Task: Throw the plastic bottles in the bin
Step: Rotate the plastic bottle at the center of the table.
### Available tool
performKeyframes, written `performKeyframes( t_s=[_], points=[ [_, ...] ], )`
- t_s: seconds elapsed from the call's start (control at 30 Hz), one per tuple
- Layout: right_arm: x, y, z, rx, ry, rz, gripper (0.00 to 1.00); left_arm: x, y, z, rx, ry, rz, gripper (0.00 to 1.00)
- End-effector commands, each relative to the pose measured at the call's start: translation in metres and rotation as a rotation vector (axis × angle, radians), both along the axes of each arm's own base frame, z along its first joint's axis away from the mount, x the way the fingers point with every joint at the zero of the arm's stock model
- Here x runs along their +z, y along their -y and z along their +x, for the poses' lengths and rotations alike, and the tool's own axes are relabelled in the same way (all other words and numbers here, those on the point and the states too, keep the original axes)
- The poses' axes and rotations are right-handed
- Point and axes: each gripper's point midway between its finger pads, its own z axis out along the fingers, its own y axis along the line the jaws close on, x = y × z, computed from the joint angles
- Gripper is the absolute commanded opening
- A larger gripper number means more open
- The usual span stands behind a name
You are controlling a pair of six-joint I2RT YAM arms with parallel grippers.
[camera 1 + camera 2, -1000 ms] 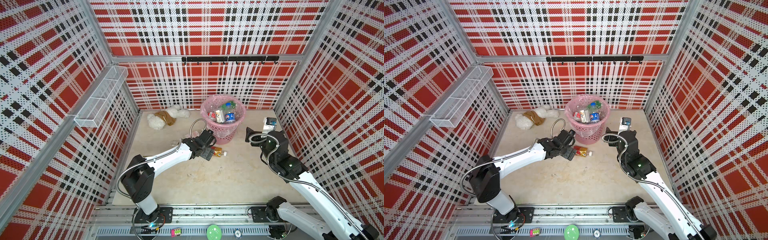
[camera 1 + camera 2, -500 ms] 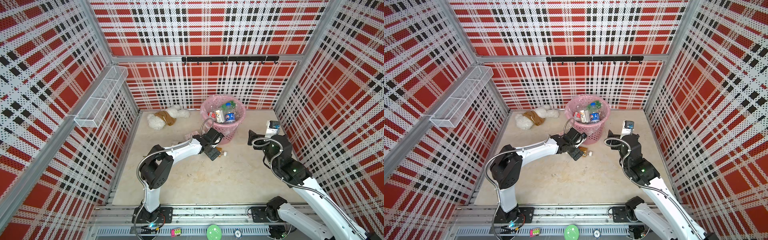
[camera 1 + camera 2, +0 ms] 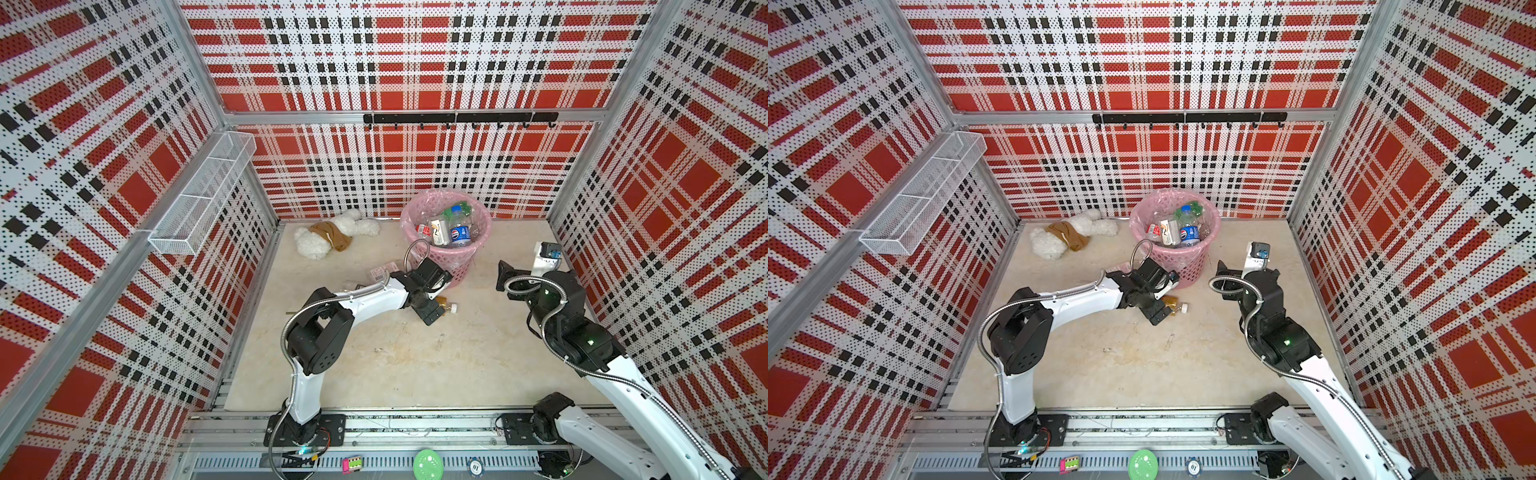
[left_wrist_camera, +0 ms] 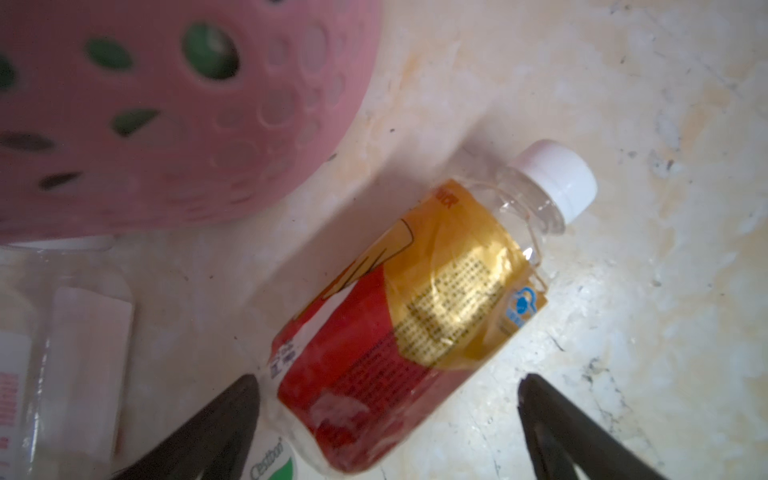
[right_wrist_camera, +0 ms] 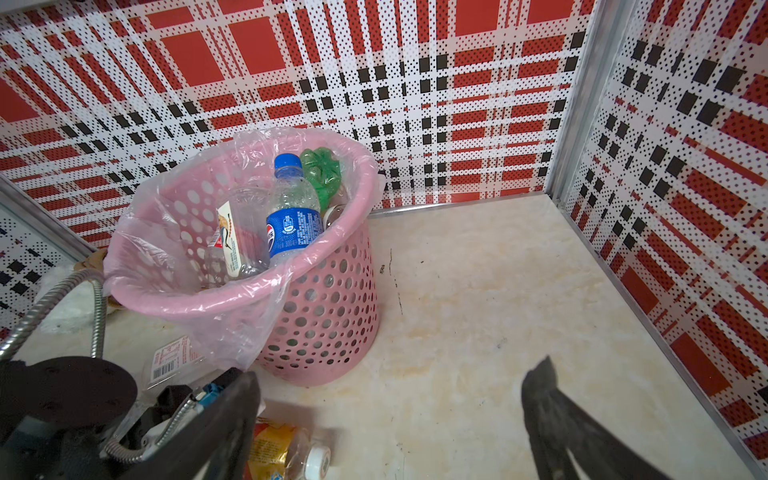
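Currently left gripper [image 4: 386, 380] wide apart; yellow-label bottle [image 4: 419, 299] base between jaws, beside bin [image 4: 166, 124].

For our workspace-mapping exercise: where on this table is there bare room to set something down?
Free: the wide table stretch between left arm and right arm; the far corner between bin and right wall. Crowded: the bin's foot, where the left gripper hovers over the yellow-labelled bottle beside a clear bottle.

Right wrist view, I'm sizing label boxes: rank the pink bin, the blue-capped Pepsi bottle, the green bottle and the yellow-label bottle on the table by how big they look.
1. pink bin
2. blue-capped Pepsi bottle
3. green bottle and yellow-label bottle: about alike, both only partly visible, so left unranked.
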Motion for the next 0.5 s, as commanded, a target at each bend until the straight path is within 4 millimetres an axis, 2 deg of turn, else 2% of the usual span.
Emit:
performKeyframes(
  t_s=[0.0,0.2,0.47],
  points=[
    [0.004,0.002,0.001,-0.015,0.024,0.019,1.00,0.007,0.012,-0.023,-0.027,-0.022,-0.029,0.99],
    [0.004,0.003,0.001,-0.016,0.026,0.021,1.00,0.015,0.029,-0.036,-0.058,0.020,-0.009,0.99],
    [0.004,0.002,0.001,-0.013,0.027,0.024,1.00,0.006,0.045,-0.023,-0.055,0.029,-0.002,0.99]
  ],
)
